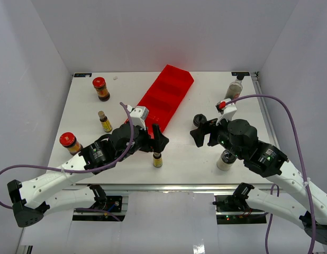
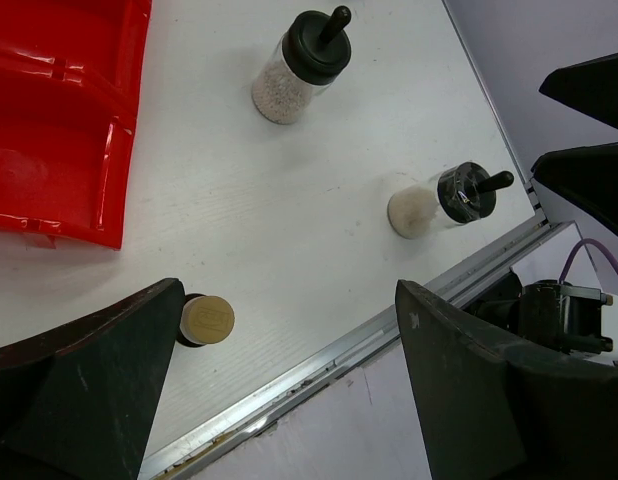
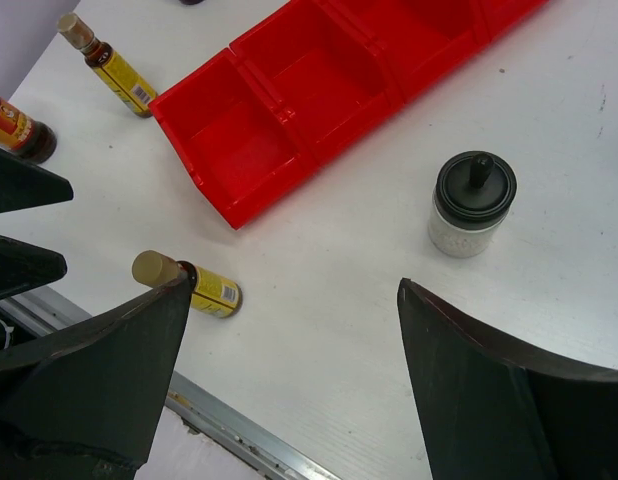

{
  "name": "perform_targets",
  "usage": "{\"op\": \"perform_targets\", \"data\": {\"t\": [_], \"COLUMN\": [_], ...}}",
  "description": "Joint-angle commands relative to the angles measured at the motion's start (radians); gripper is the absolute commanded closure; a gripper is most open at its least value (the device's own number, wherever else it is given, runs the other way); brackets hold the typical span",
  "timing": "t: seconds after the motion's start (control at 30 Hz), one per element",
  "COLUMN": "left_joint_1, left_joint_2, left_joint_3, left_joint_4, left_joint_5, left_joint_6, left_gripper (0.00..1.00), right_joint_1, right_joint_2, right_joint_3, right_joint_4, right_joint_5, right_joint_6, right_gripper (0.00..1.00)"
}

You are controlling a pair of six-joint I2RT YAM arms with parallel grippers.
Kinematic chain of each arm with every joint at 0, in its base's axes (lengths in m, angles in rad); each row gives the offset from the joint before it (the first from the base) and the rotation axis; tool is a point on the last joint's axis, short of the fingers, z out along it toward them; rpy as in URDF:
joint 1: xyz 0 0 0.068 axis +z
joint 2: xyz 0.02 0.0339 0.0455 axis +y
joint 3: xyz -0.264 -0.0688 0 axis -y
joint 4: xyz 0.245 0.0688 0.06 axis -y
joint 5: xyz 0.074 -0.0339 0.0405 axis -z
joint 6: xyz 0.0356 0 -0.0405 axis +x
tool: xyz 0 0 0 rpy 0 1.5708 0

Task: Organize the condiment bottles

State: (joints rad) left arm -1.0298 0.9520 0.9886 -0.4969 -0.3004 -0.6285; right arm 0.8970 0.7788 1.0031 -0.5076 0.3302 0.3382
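Hanging above the flat white table [image 1: 200, 95], both claws are being held wide open, and nothing is being gripped by either one. The left claw [image 1: 154, 138] is being kept just over a slim brown bottle with a yellow label and a pale cap [image 1: 157, 159], which is standing close to the front edge, near the long red plastic tray with boxes in it [image 1: 171, 87]. The right claw [image 1: 200, 132] is being held near a stubby pale shaker with a black cap [image 1: 199, 120]. A second shaker [image 1: 225, 160] is standing by the right arm.

The other bottles are being left spread about. A tall clear bottle with a black cap [image 1: 235, 89] is at the far right. A squat dark jar with a red lid [image 1: 100, 88] is at the far left, and its twin jar [image 1: 70, 143] is nearer the back. Another slim yellow bottle [image 1: 105, 121] is between them.

No bottle is being kept in the tray yet, so the sorting seems to be only starting. The step in hand looks like picking the first bottle. Next, the left claw probably needs to be lowered around the slim bottle and closed gently, so the bottle can be lifted into a box.
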Motion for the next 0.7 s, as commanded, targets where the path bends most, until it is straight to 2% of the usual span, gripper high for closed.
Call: {"op": "perform_targets", "data": {"t": [0.0,0.5,0.67], "left_joint_1": [0.0,0.0,-0.001], "left_joint_2": [-0.023,-0.06,-0.084], "left_joint_3": [-0.008,-0.027,-0.04], "left_joint_4": [-0.002,-0.03,-0.044], "left_joint_5": [-0.018,-0.05,-0.075], "left_joint_6": [-0.008,-0.003,0.011], "left_gripper": [0.02,0.02,0.02], "right_joint_1": [-0.002,-0.003,-0.003], "right_joint_2": [-0.02,-0.032,0.038], "right_joint_3": [-0.006,-0.005,0.061], "right_joint_4": [0.021,0.023,0.04], "right_joint_5": [-0.003,0.083,0.233], "right_joint_6": [0.01,0.007,-0.041], "right_gripper": [0.1,0.1,0.07]}}
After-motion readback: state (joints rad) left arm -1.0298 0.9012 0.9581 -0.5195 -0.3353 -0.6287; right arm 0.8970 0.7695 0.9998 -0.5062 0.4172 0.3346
